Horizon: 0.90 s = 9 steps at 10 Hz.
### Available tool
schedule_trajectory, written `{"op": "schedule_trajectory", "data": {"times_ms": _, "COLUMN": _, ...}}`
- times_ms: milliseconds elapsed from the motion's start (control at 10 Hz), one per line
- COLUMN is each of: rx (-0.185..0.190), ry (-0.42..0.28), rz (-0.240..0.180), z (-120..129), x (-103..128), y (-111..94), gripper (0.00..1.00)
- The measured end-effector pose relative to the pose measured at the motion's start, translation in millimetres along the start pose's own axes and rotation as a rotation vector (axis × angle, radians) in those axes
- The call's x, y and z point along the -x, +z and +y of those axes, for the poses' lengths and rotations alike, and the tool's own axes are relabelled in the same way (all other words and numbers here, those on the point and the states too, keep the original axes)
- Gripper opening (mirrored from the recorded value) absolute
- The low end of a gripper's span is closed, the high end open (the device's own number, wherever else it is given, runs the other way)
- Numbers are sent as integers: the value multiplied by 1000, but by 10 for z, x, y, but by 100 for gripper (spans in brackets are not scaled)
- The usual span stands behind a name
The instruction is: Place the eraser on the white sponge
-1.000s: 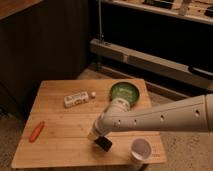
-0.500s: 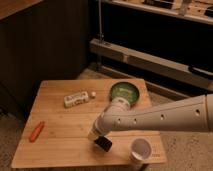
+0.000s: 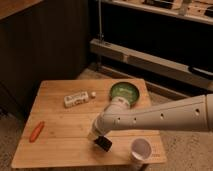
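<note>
orange carrot-like stick (image 3: 36,131) lies at the table's (image 3: 60,150) left edge, white bottle (image 3: 77,99) further back. the end effector (image 3: 99,139) hangs low near the front middle, can't tell its grip; the black eraser (image 3: 104,143) sits right at its tip. green bowl (image 3: 124,92) behind, white cup (image 3: 140,149) front right.
</note>
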Motion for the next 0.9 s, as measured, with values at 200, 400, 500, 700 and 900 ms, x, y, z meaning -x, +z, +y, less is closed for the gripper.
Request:
{"op": "schedule_trajectory", "data": {"times_ms": 200, "rx": -27, "ry": -59, "rz": 14, "z": 23, "x": 82, "y": -20, "gripper": 43}}
{"op": "schedule_trajectory", "data": {"times_ms": 400, "rx": -54, "ry": -85, "rz": 10, "z": -125, "x": 115, "y": -70, "gripper": 63}}
{"op": "schedule_trajectory", "data": {"times_ms": 500, "rx": -62, "ry": -85, "rz": 2, "z": -182, "x": 163, "y": -87, "gripper": 73}}
{"op": "schedule_trajectory", "data": {"times_ms": 700, "rx": -56, "ry": -64, "rz": -43, "z": -350, "x": 193, "y": -142, "gripper": 80}}
{"op": "schedule_trajectory", "data": {"times_ms": 900, "rx": -50, "ry": -66, "rz": -48, "z": -470, "x": 173, "y": -124, "gripper": 64}}
